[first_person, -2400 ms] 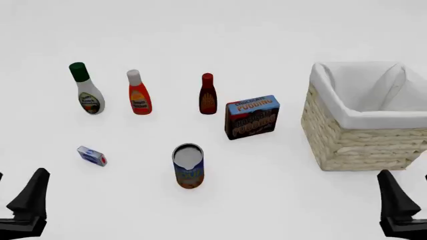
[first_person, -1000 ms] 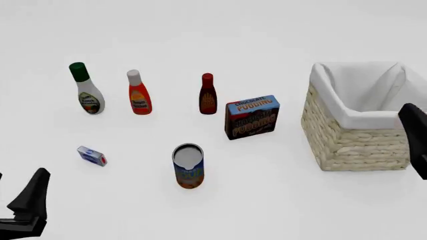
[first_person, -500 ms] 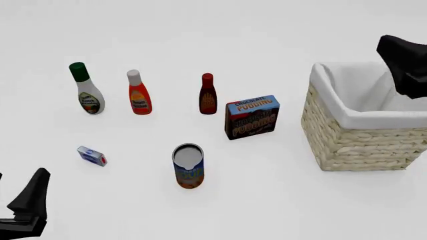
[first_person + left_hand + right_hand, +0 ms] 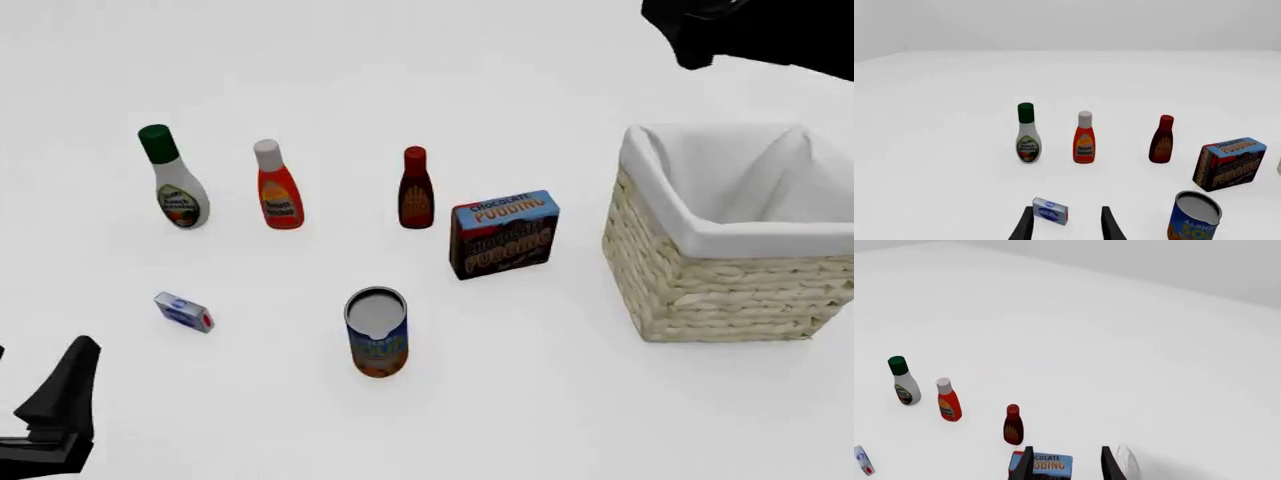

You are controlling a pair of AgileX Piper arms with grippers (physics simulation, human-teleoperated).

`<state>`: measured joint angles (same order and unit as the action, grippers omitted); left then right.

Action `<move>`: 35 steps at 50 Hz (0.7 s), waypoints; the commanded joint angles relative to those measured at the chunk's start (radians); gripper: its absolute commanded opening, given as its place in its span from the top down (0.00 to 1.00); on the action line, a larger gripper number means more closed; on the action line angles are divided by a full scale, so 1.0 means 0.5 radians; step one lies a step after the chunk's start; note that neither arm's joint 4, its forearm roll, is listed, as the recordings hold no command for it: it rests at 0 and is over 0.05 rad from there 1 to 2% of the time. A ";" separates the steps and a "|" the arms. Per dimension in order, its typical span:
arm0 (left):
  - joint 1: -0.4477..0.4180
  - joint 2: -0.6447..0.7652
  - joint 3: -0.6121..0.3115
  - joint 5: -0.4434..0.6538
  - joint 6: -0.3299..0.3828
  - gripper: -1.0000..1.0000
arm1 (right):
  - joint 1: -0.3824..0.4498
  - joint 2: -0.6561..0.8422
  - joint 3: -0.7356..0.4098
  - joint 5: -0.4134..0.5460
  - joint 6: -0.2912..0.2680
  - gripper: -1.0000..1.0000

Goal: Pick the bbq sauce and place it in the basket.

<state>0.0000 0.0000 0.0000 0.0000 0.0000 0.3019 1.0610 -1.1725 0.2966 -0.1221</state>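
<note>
The right tool (image 4: 1064, 466) hangs high over the far side of the surface (image 4: 561, 60), its fingers spread with nothing between them. The left tool (image 4: 1066, 227) waits low at the near left, fingers also apart and empty. The bbq sauce (image 4: 415, 189) stands upright just left of the chocolate pudding box (image 4: 503, 232), well apart from the basket (image 4: 727, 275) on the right.

bbq sauce (image 4: 415, 189) upright, basket (image 4: 694, 270) well apart
</note>
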 commanded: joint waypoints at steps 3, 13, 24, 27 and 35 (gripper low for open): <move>0.000 0.000 0.000 0.000 0.000 0.00 | 0.117 0.360 -0.370 0.109 0.030 0.00; 0.000 0.000 0.000 0.000 0.000 0.00 | 0.205 0.682 -0.730 0.265 0.118 0.00; 0.000 0.000 0.000 0.000 0.000 0.00 | 0.230 0.962 -0.990 0.305 0.078 0.00; 0.000 0.000 0.000 0.000 0.000 0.00 | 0.232 1.053 -1.067 0.321 0.083 0.00; 0.000 0.000 0.000 0.000 0.000 0.00 | 0.262 1.210 -1.209 0.359 0.092 0.00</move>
<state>0.0000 0.0000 0.0000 0.0000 0.0000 0.4146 1.5551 -1.6737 0.4493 -0.0828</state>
